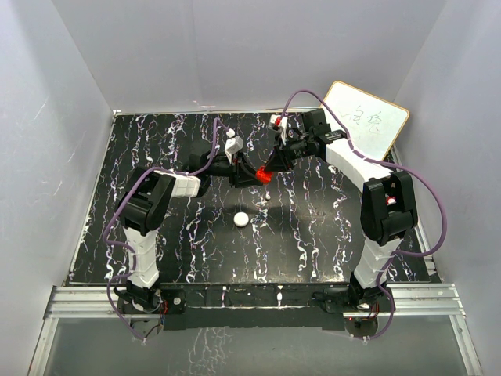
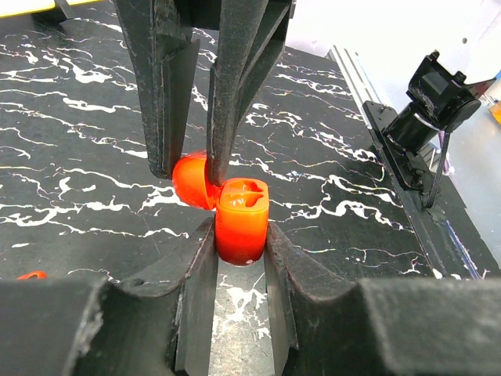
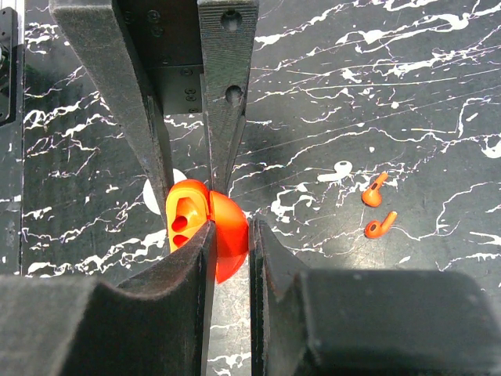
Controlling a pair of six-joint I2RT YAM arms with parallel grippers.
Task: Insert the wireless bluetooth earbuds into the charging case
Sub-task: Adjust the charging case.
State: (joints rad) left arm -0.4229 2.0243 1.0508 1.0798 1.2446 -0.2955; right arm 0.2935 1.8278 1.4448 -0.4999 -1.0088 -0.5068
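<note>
Gripping 1 case (image 2: 243,205): left tool (image 2: 241,235), right tool (image 3: 232,231); 2 earbuds (image 3: 375,189) (image 3: 380,225) loose.

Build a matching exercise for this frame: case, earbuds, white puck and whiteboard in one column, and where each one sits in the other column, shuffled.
Things:
1. charging case
2. earbuds
3. white puck
4. whiteboard

Places or states:
A. at the far right corner, tilted
B. lying loose on the table, close together, nothing touching them
C. clamped by the left gripper and the right gripper, lid open
D. alone on the table, nearer the arm bases than the case

Pairs: 1-C, 2-B, 3-D, 4-A
</note>
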